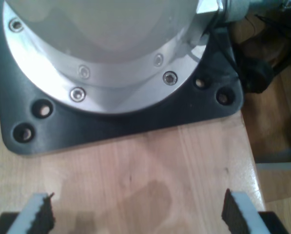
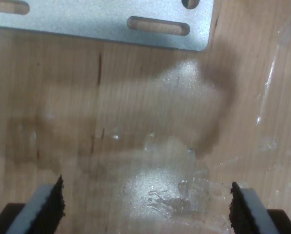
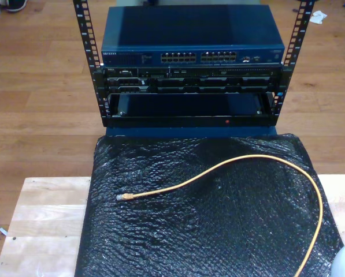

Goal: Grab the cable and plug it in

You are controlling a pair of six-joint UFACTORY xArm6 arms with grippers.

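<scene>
**Both grippers idle, cable waiting on the mat**

My first gripper (image 1: 138, 214) had its jaws spread wide with nothing between them; beneath them lay bare wood, and just beyond stood a round metal arm base (image 1: 111, 53) on a black mounting plate (image 1: 130, 122). My second gripper (image 2: 147, 207) likewise had its jaws spread and empty over bare wood, with a slotted grey metal bracket (image 2: 101, 24) further ahead of them.

Neither pair of jaws was near the cable (image 3: 264, 158). One yellow-orange cable lay loose in a long curve on the black mat (image 3: 218, 236) covering the bench (image 3: 45, 225), its single clear plug (image 3: 122, 197) resting at the end toward the exterior view's left. It looked light, thin and floppy, so it would likely sag and twist if held far back; a hold just behind the plug seemed best, since the small plug may be fragile.

Beyond the mat stood one rack (image 3: 189, 63) holding one blue switch (image 3: 192, 34) with two blocks of ports (image 3: 198, 57).
</scene>
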